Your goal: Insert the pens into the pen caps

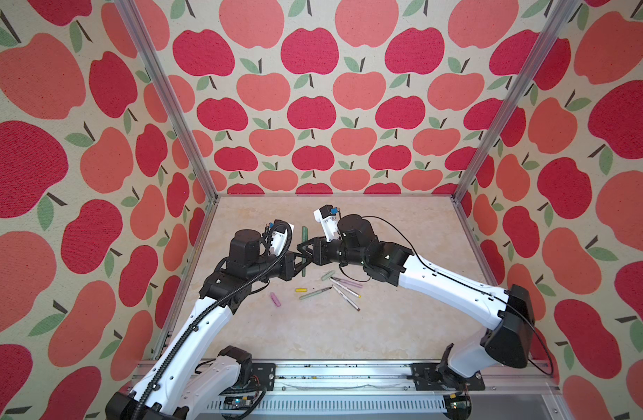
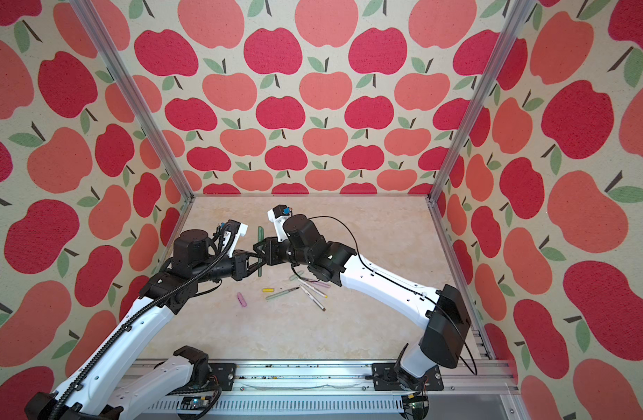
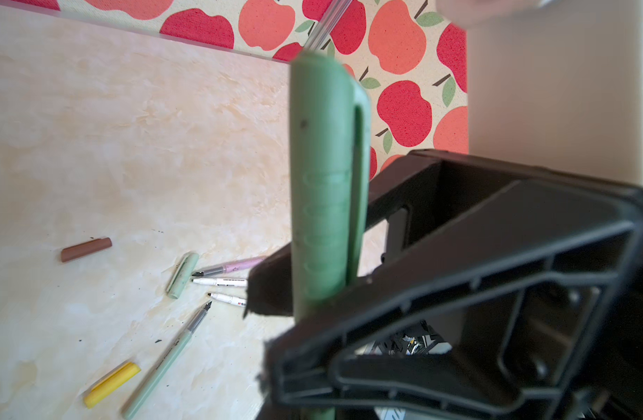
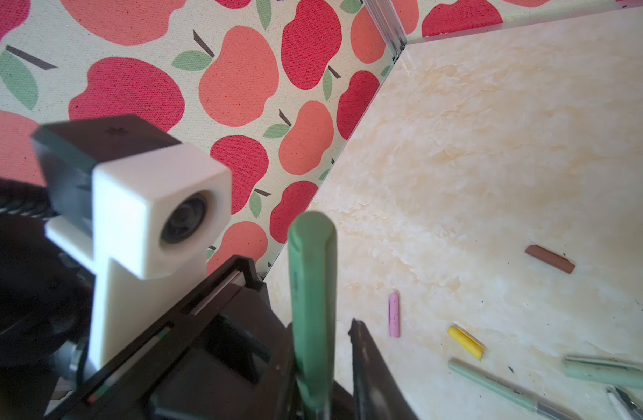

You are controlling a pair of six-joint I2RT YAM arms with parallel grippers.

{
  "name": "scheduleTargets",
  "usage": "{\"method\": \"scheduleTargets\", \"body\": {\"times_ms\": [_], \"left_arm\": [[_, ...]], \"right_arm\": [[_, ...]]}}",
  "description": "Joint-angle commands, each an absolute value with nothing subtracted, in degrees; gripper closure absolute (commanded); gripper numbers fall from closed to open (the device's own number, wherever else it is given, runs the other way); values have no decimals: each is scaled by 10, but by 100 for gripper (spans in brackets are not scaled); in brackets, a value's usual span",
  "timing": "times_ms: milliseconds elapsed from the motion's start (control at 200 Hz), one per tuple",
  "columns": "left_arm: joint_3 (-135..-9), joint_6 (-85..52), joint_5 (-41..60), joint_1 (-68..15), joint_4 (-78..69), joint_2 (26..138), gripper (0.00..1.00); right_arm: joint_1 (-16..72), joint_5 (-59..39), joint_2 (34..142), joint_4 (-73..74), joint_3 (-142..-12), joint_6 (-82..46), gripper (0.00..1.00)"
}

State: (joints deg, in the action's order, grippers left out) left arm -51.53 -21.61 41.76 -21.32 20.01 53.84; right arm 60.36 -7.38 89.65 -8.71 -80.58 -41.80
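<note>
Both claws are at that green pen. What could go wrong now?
The left gripper alone pinches the dark green pen; the right gripper stands slightly open around its upper end, so pulling away could snag and tilt the pen. If it slips, it may fall among the loose pens.

L arm point(image 1: 203, 327) & R arm point(image 1: 458, 291) both reach inward, wrists approx level, grippers nose-to-nose. L gripper point(image 1: 301, 262): jaws clamped on dark green pen point(image 1: 304, 234). R gripper point(image 1: 302, 249): jaws slightly parted, one finger point(image 4: 363, 363) clear of pen.
</note>
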Motion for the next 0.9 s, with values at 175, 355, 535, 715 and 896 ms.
{"method": "scheduleTargets", "body": {"times_ms": [175, 355, 535, 715, 896], "left_arm": [[-521, -224, 379, -224, 78, 533, 100], [-512, -241, 368, -225, 60, 538, 100], [-504, -247, 351, -225, 69, 533, 70], [-485, -234, 350, -224, 112, 523, 42], [-449, -242, 341, -223, 133, 485, 37]], "right_arm": [[615, -93, 919, -177, -800, -402, 83], [613, -89, 919, -182, -808, -399, 88], [599, -69, 919, -208, -816, -405, 90], [549, -54, 904, -242, -806, -409, 90], [478, -56, 910, -292, -795, -380, 89]]}}
